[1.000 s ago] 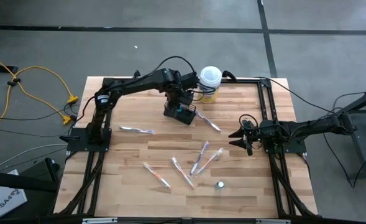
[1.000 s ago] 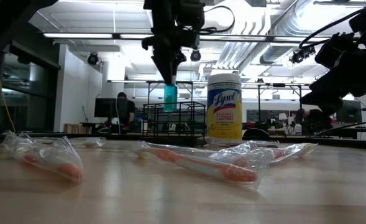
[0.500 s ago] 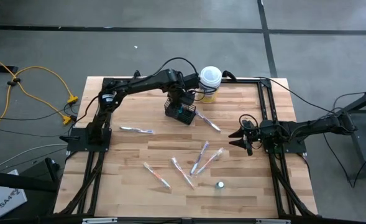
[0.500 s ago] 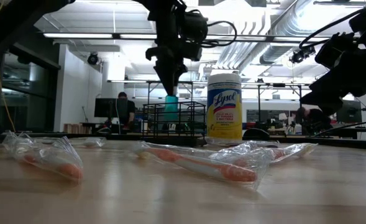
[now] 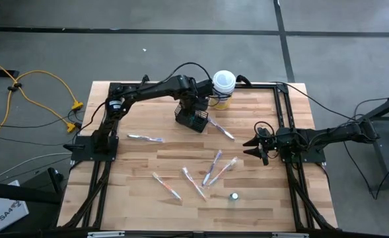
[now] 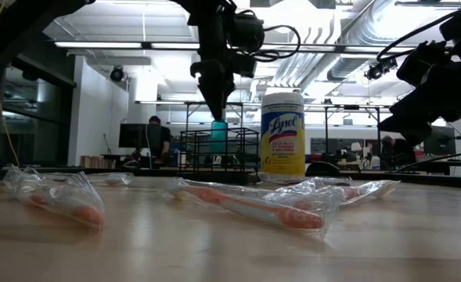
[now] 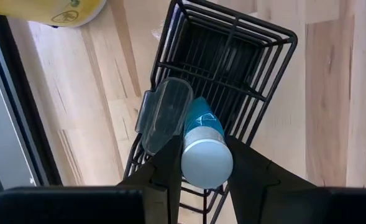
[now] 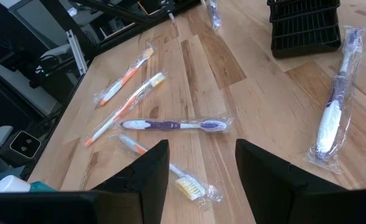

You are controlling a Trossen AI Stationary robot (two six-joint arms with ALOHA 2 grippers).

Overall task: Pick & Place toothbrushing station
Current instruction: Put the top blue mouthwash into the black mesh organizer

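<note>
The black wire basket (image 5: 193, 120) stands on the table near its far edge, next to the canister. My left gripper (image 5: 193, 110) hangs over it, shut on a small teal tube (image 7: 201, 134) with a white end; a clear plastic flap (image 7: 164, 115) sticks out beside the tube. In the low view the tube (image 6: 219, 133) reaches down inside the basket (image 6: 218, 153). Several wrapped toothbrushes (image 5: 212, 166) lie flat on the wood, and another small tube (image 5: 234, 196) stands near the front. My right gripper (image 5: 257, 147) waits open at the right edge. My left gripper pinches the tube between its two fingers (image 7: 248, 168), close to the white upper end (image 7: 206, 163). The fingers come from above, pointing down. The tube hangs upright, its teal lower part inside the basket's rim; whether it touches the basket's floor I cannot tell.
A white-lidded, yellow-labelled canister (image 5: 223, 88) stands right behind the basket. More toothbrushes lie at the left (image 5: 146, 137), by the basket (image 5: 220, 129) and toward the front (image 5: 166, 186). A black frame (image 5: 283, 112) borders the table.
My left gripper has gone down with the teal tube, staying shut on it. The tube, a second ago at the height of the basket's rim, now hangs lower, with its lower part inside the basket.
</note>
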